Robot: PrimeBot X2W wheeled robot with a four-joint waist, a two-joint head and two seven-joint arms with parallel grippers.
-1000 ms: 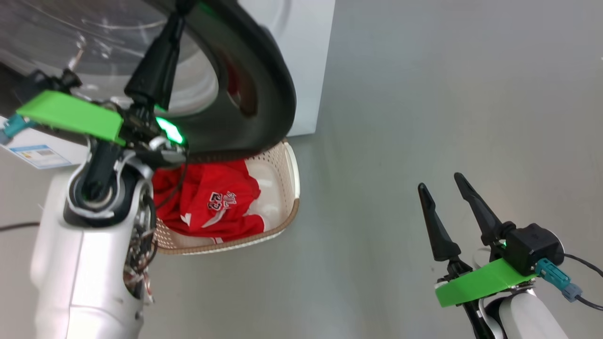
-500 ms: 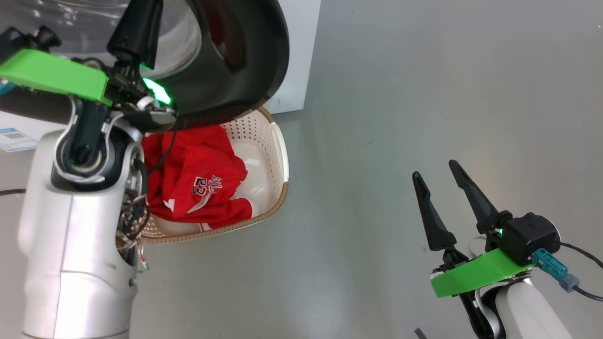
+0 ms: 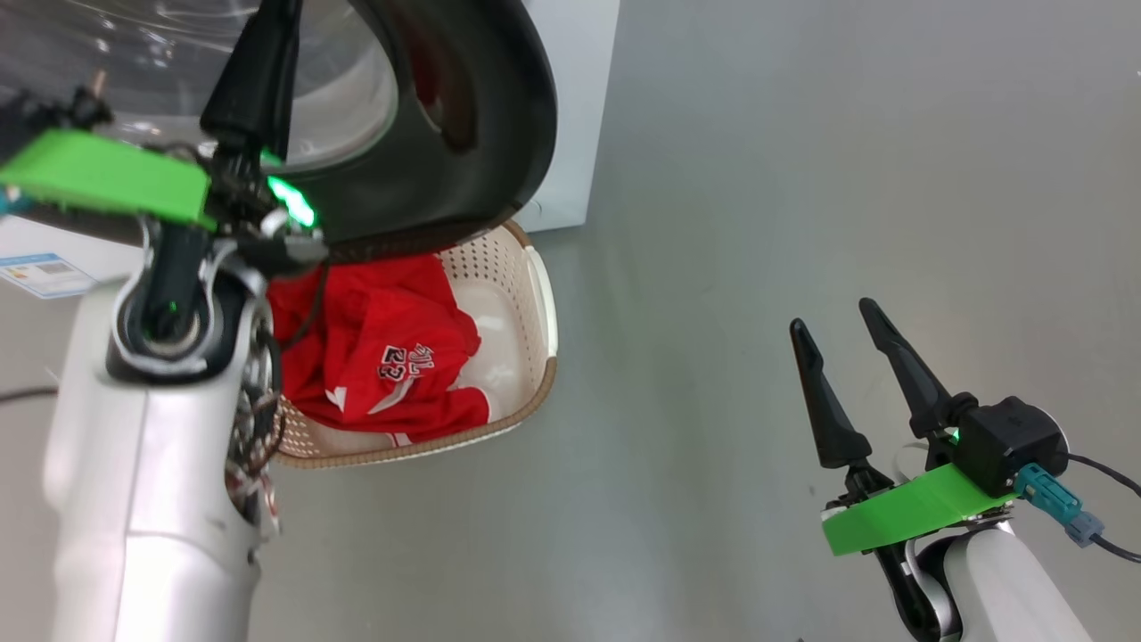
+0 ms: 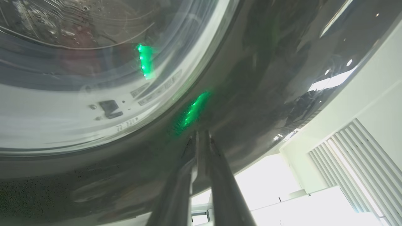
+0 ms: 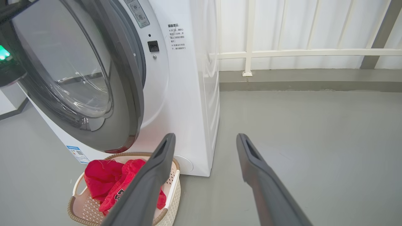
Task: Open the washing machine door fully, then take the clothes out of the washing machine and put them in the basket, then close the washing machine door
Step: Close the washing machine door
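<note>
The washing machine (image 5: 188, 94) is white, and its door (image 3: 481, 116) stands partly open over the basket. My left gripper (image 4: 201, 134) is shut with nothing between its fingers (image 3: 263, 71); its tips sit against the door's glossy black rim (image 4: 251, 78), just below the glass bowl (image 4: 94, 62). The cream basket (image 3: 535, 294) stands on the floor under the door, and the red clothes (image 3: 383, 348) with white lettering lie in it. The right wrist view shows the basket (image 5: 176, 185) and the clothes (image 5: 103, 175) too. My right gripper (image 3: 831, 316) hangs open and empty over bare floor, well right of the basket.
A blue-and-white label (image 3: 45, 272) is on the machine's lower front. Grey floor (image 3: 802, 178) spreads to the right of the machine. A white railing (image 5: 282, 53) and a low kerb run along the back. A thin cable (image 3: 1105, 499) trails from my right wrist.
The head view has shifted a little. My left gripper stays shut against the door rim and the right gripper stays open in the same pose. The clothes lie unchanged in the basket.
</note>
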